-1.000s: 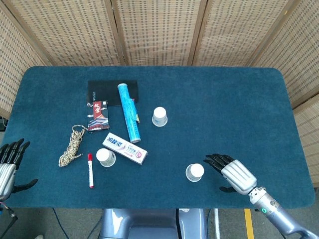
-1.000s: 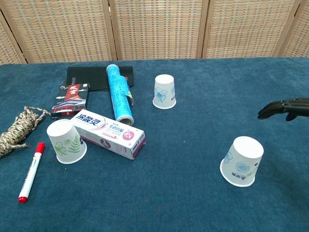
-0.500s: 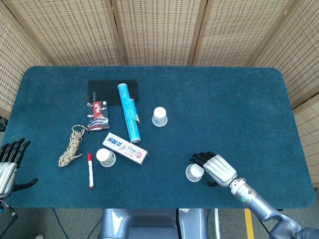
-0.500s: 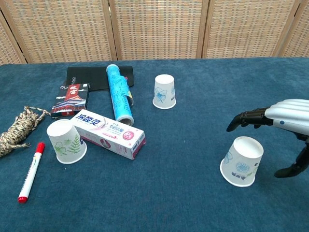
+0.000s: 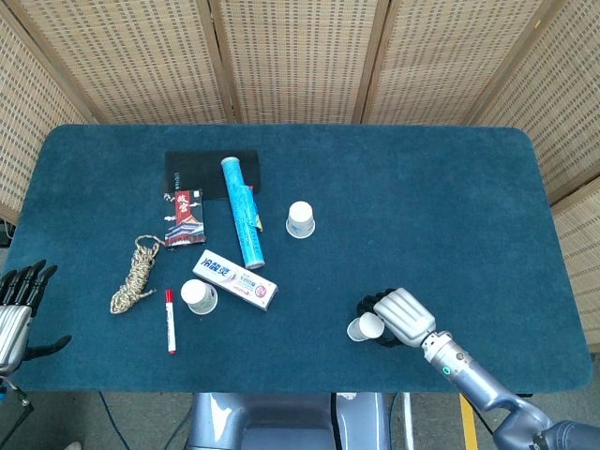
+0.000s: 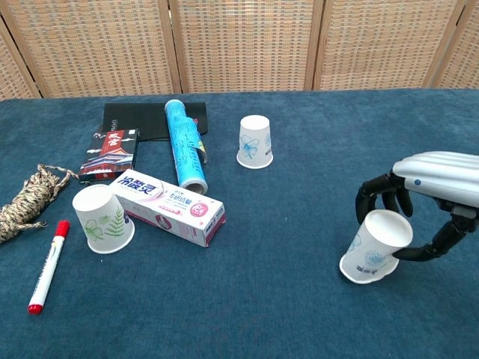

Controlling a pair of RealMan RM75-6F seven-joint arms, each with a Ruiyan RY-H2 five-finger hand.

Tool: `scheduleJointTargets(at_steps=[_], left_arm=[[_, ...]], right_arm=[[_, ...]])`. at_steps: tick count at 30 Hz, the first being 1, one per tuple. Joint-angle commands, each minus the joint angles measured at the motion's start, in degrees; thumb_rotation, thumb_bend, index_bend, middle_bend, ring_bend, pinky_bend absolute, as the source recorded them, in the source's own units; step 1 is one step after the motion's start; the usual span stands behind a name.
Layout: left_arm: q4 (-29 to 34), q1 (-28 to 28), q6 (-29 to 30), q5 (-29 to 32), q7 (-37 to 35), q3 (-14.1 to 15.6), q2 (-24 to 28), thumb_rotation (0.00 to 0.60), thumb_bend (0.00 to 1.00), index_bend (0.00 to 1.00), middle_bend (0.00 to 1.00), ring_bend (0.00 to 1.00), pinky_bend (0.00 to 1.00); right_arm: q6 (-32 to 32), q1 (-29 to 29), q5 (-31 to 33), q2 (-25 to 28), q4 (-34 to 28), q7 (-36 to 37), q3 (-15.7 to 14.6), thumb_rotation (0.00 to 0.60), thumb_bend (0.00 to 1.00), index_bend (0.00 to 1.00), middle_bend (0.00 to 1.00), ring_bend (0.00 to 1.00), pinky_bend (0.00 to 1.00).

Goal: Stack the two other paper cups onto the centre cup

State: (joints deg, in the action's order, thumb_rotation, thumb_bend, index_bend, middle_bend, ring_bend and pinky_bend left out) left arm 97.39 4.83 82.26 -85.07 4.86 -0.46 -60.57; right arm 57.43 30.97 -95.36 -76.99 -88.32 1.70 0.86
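Note:
Three upturned white paper cups stand on the blue table. The centre cup (image 5: 300, 219) (image 6: 254, 141) stands alone, mid-table. The left cup (image 5: 199, 296) (image 6: 101, 218), with a leaf print, sits against the toothpaste box. My right hand (image 5: 398, 314) (image 6: 426, 194) grips the right cup (image 5: 366, 327) (image 6: 374, 247) near the front edge, fingers over its top side and thumb at its right. That cup is tilted, with one side of its rim lifted. My left hand (image 5: 14, 314) hangs off the table's front left corner, fingers apart, holding nothing.
A toothpaste box (image 5: 234, 279) (image 6: 171, 207), a blue tube (image 5: 242, 223) (image 6: 184, 153), a black notebook (image 5: 211, 169), a card pack (image 5: 185, 217), a coil of rope (image 5: 134, 274) (image 6: 26, 202) and a red marker (image 5: 170, 321) (image 6: 47, 265) crowd the left half.
My right hand moved left onto the right cup and closed its fingers around it. The cup has tipped from upright to tilted. The left hand stayed put.

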Motion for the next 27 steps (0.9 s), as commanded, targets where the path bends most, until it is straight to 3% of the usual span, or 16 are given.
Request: scheduleJointTargets(at_steps=[1,6,8,14,19,27], left_arm=[[0.7,-0.04,-0.41,0.39,0.52,0.21,0.42,0.6,0.0,0.0,0.0,0.0,0.0],[1.17,0.11,-0.63,0.68,1.04,0.09,0.48,0.6,0.0,0.0,0.0,0.0,0.0],[1.07,0.58,-1.63,1.7,1.13,-0.26,0.37,0.6,0.0,0.0,0.0,0.0,0.0],[0.85,1.58,-3.56,3.8,0.65,-1.1,0.48,0.6,0.0,0.0,0.0,0.0,0.0],[0.41,2.0,-4.13,6.2,0.64,-2.23,0.35,0.6,0.0,0.0,0.0,0.0,0.0],[0.35,2.37,-4.69,8.05,1.24,-2.85,0.12,0.6,0.0,0.0,0.0,0.0,0.0]], right_arm=[[0.48,0.72,0.72,0.73,-0.88,0.63,1.08,0.6,0.43,0.46,0.55,0.52,0.55],[-0.8,3.6,4.6,2.54,-3.29,-0.25,5.9,0.6,0.43,0.45,0.55,0.52,0.54],[-3.56,6.65,9.29,3.18,-4.14,-2.36,10.4,0.6,0.43,0.45,0.55,0.52,0.55],[-10.79,14.26,22.03,1.64,-2.3,-10.45,17.51,0.6,0.44,0.45,0.54,0.52,0.54],[-15.57,20.73,32.2,-2.32,3.34,-15.55,20.21,0.6,0.44,0.45,0.54,0.52,0.54],[-19.57,31.3,46.06,-9.18,14.3,-22.77,21.37,0.6,0.45,0.45,0.54,0.52,0.54]])
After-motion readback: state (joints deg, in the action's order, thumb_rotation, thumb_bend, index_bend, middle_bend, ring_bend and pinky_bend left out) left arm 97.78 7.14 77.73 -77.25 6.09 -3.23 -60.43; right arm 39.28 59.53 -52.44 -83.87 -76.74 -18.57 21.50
